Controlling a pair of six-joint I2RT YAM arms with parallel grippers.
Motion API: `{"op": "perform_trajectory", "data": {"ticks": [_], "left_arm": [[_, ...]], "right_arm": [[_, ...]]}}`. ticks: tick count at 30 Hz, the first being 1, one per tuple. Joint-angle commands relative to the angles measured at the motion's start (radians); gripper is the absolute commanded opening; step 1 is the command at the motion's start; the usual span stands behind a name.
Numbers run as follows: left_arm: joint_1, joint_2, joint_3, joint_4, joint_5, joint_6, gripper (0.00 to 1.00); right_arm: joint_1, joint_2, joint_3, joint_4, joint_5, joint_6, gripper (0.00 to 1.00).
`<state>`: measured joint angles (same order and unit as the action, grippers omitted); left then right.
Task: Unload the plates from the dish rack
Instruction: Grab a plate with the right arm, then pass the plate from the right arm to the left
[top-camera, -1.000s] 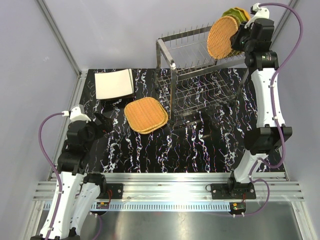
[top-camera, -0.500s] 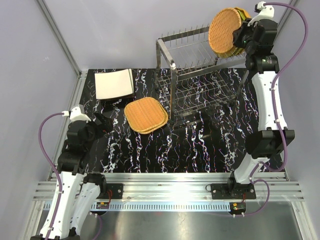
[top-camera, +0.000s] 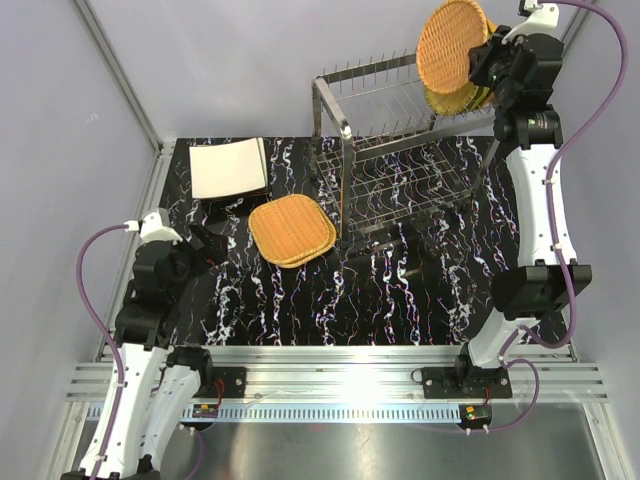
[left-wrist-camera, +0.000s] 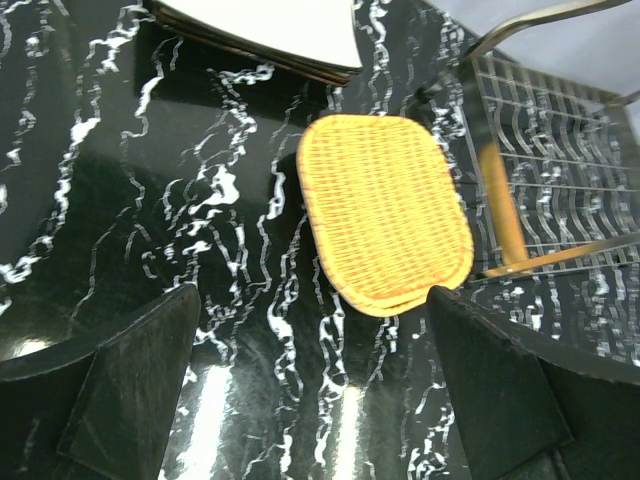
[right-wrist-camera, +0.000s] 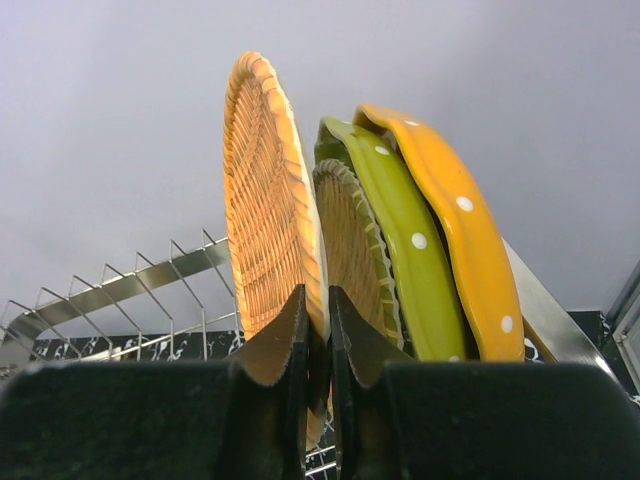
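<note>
My right gripper (top-camera: 480, 62) (right-wrist-camera: 316, 300) is shut on the lower rim of a round woven orange-tan plate (top-camera: 450, 42) (right-wrist-camera: 265, 190). It holds the plate upright, just above the top tier of the silver wire dish rack (top-camera: 400, 150) (right-wrist-camera: 120, 290). Just behind it stand another woven plate (right-wrist-camera: 355, 240), a green dotted plate (right-wrist-camera: 400, 215) and an orange dotted plate (right-wrist-camera: 455, 220). My left gripper (top-camera: 205, 245) (left-wrist-camera: 312, 295) hangs open and empty over the table, short of the stacked rounded-square woven plates (top-camera: 290, 228) (left-wrist-camera: 385, 205).
A stack of square cream plates (top-camera: 228, 168) (left-wrist-camera: 270, 25) lies at the back left of the black marbled table (top-camera: 400, 290). The rack's front-left post (top-camera: 346, 185) stands right beside the woven stack. Grey walls close in the back and the sides.
My right gripper has lifted the round woven plate up and out of the rack's top tier. The left arm has stayed still.
</note>
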<state>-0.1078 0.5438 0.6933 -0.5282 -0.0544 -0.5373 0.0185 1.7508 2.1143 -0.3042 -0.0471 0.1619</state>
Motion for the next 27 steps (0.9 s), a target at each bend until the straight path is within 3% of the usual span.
{"op": "perform_trajectory", "data": {"ticks": [1,13,27], "left_arm": [[0.003,-0.013,0.034,0.080,0.071,-0.018,0.99],[0.003,-0.008,0.057,0.183,0.214,-0.085,0.99],[0.002,0.027,0.055,0.425,0.442,-0.256,0.99]], "right_arm": [[0.001,-0.076,0.072,0.096,-0.033,0.047,0.00],[0.001,-0.135,0.099,0.022,-0.191,0.211,0.00],[0.004,-0.214,0.050,-0.047,-0.434,0.444,0.00]]}}
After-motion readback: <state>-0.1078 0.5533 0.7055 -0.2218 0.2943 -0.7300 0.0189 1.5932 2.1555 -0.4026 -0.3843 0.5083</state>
